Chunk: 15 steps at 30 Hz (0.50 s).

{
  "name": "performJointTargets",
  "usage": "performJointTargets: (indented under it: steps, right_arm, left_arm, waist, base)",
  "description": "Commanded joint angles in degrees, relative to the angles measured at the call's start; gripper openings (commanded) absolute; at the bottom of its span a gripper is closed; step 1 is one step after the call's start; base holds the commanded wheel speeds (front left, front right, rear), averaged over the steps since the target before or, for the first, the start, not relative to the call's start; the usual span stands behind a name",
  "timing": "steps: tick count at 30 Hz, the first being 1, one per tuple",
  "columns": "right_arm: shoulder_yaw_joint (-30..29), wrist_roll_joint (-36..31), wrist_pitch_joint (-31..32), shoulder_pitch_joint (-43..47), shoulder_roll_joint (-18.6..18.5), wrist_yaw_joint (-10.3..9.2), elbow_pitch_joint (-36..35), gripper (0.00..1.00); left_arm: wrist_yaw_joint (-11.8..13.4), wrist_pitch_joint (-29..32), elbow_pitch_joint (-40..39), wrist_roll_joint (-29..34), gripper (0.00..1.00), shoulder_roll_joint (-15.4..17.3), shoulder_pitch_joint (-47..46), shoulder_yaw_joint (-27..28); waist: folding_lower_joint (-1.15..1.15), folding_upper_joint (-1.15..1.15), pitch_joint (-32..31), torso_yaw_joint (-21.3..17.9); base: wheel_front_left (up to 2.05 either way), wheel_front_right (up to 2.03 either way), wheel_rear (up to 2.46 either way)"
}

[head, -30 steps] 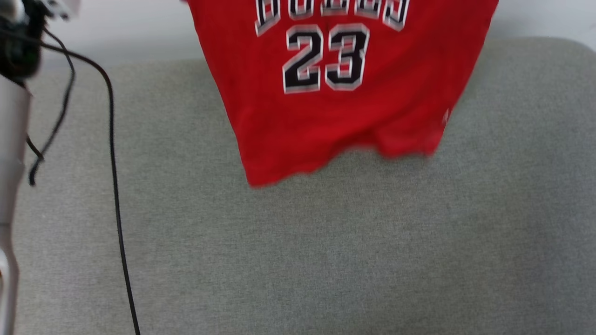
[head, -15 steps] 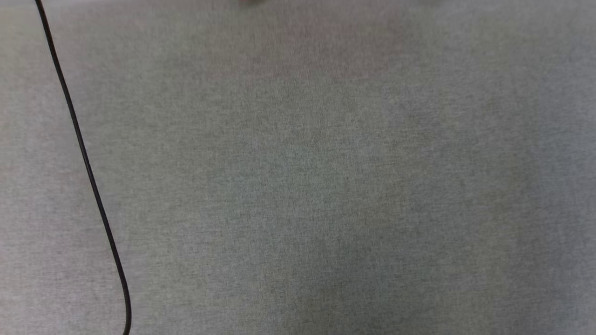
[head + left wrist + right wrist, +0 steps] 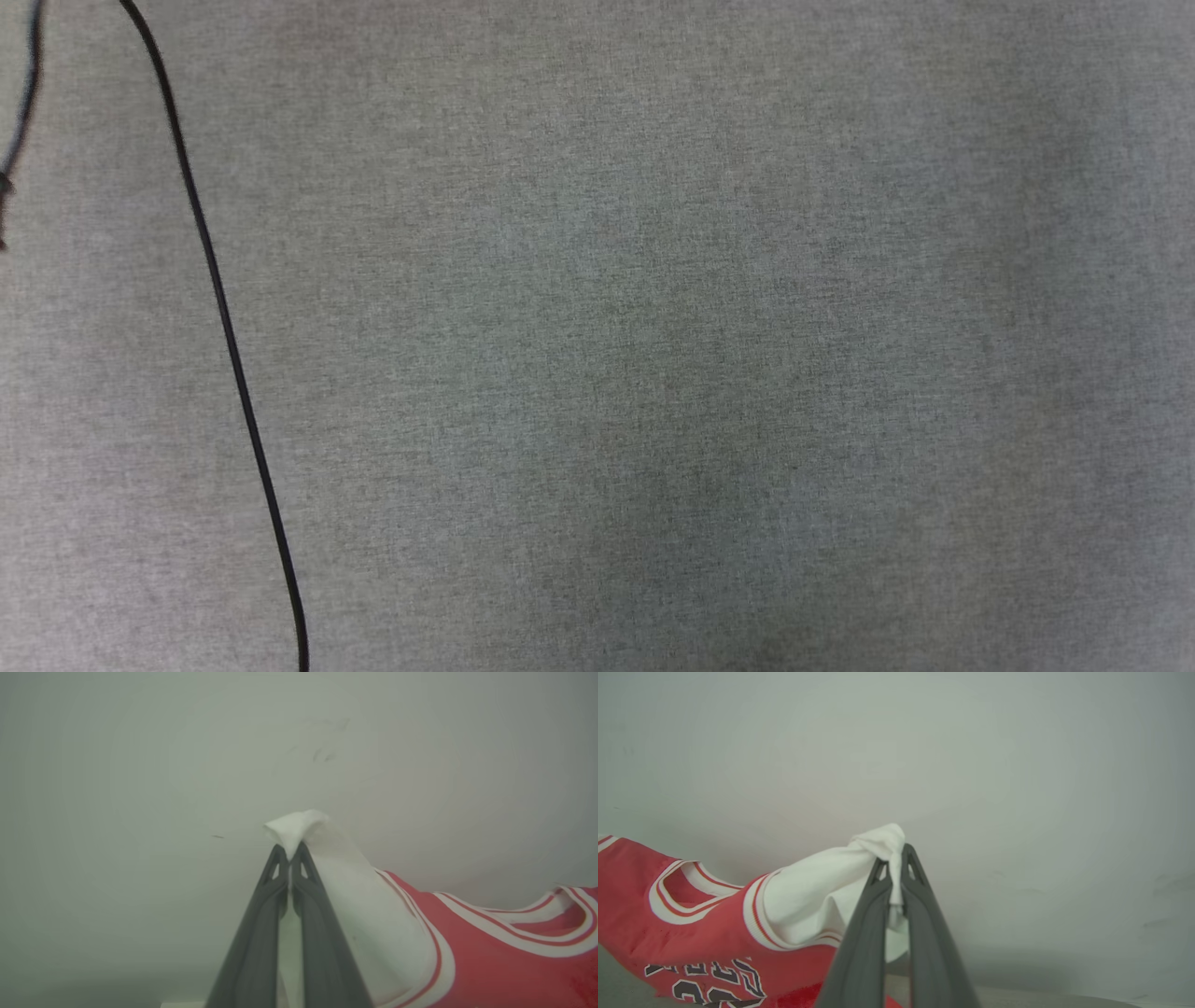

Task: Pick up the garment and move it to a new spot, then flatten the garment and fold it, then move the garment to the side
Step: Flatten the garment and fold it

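Observation:
The garment (image 3: pixel 490 961) is a red jersey T-shirt with white sleeves and striped trim, hanging stretched between both arms in front of a pale wall. In the left wrist view my left gripper (image 3: pixel 290 851) is shut on the tip of one white sleeve, with red cloth trailing off to the right. In the right wrist view my right gripper (image 3: pixel 896 856) is shut on the other white sleeve; the garment (image 3: pixel 691 933) trails left there, with dark white-outlined numerals low on it.
The head view looks straight down on grey woven fabric (image 3: pixel 653 373). A thin black cable (image 3: pixel 229 345) runs down its left side, with another bit of cable (image 3: pixel 23 103) at the upper left corner. A pale wall (image 3: pixel 1017 765) stands behind the held cloth.
The head camera has tilted down: the hanging red garment and the left arm have left the head view, leaving grey fabric and the cable, which sits slightly further right than half a second ago.

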Motion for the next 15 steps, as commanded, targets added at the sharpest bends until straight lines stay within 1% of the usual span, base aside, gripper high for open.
performJointTargets:
  steps: [1, 4, 7, 9, 10, 15]
  right_arm:
    - [0.98, 0.71, -0.67, 1.41, 0.30, -0.06, 1.18, 0.00]
    - [2.93, 2.67, -1.87, 4.10, 0.35, -0.06, 3.10, 0.00]
    - [5.29, 5.41, -2.90, 8.51, 0.25, -0.05, 4.14, 0.00]
    - [6.85, 7.28, -3.45, 12.45, -0.45, -0.06, 4.06, 0.00]
    - [6.85, 7.28, -3.45, 12.45, -0.45, -0.06, 4.06, 0.00]
    - [10.48, 12.39, -5.02, 23.68, -2.39, -0.04, 1.74, 0.00]
  left_arm:
    - [-0.07, -0.39, 0.00, -0.80, 0.00, -0.44, 1.88, -0.24]
    - [-0.11, -0.55, -0.84, -3.60, 0.00, -1.39, 6.23, -0.77]
    - [-0.12, -0.66, -2.34, -6.31, 0.00, -1.58, 11.94, -1.42]
    - [-0.12, -0.69, -4.23, -7.60, 0.00, -1.68, 16.19, -1.52]
    - [-0.12, -0.69, -4.23, -7.60, 0.00, -1.68, 16.19, -1.52]
    - [-0.12, -0.66, -9.97, -9.26, 0.00, -2.01, 28.64, -1.01]
  waist:
    - [-0.02, 0.00, -0.20, 0.20]
    - [-0.02, 0.00, -1.10, 0.59]
    - [-0.02, 0.00, -3.09, 0.85]
    - [-0.02, 0.00, -4.70, 1.15]
    - [-0.02, 0.00, -4.70, 1.15]
    - [-0.02, 0.00, -9.25, 2.12]
  base:
    - [0.00, 0.00, 0.00]
    - [0.00, 0.00, 0.00]
    - [0.00, 0.00, 0.00]
    - [0.00, 0.00, 0.00]
    - [0.00, 0.00, 0.00]
    - [0.00, 0.00, 0.00]
